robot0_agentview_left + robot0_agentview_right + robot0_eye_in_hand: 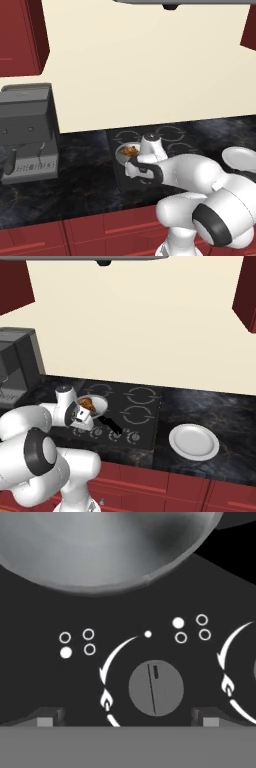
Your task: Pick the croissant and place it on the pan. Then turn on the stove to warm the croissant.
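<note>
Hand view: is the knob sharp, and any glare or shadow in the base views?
Hand view: knob and its white markings crisp, pan a smooth grey gradient. Left base view: flat even light, soft, croissant small and pixelated. Right base view: no glare on plate.

Just ahead of the open claw sits a round grey knob with a dark line, on the flat black stove — white arcs, flames, dots. Beyond: round silver-grey metal pan — holding the golden-brown, orange-tinted croissant.

One croissant, one pan, one plate, one coffee machine, four burners.
</note>
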Tool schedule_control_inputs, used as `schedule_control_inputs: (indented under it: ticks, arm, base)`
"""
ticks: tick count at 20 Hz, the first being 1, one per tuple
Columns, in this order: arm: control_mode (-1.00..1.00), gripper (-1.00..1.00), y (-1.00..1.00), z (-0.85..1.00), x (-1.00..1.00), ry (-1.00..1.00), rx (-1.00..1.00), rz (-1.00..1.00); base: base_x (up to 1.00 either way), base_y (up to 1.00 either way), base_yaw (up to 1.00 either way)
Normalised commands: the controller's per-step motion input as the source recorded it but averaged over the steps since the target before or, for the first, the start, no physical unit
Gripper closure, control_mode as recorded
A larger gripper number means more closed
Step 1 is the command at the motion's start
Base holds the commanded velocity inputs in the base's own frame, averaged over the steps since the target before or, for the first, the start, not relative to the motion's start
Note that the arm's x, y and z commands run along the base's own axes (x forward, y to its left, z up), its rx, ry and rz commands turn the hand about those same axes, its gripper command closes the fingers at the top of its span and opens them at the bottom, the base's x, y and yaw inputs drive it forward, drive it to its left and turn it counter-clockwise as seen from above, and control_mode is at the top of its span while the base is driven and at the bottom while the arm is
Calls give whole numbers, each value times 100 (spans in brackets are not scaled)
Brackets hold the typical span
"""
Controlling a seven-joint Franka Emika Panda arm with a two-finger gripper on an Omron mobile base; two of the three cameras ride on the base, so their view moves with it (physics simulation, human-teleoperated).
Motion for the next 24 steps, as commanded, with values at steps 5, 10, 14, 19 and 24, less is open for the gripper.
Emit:
schedule_control_inputs:
  ticks: [5, 10, 14, 19, 24]
  arm:
    - [-100, -100, 0, -21, 2, -8, 0, 0]
    - [-100, -100, 0, -25, 0, -10, 0, 0]
    - [-100, -100, -6, -34, 0, -10, 0, 0]
    - [-100, -100, -16, -39, 0, -10, 0, 0]
    - [-100, -100, -26, -61, -1, -2, 0, 0]
  base:
    - [0, 0, 0]
    - [0, 0, 0]
    - [0, 0, 0]
    - [0, 0, 0]
    - [0, 0, 0]
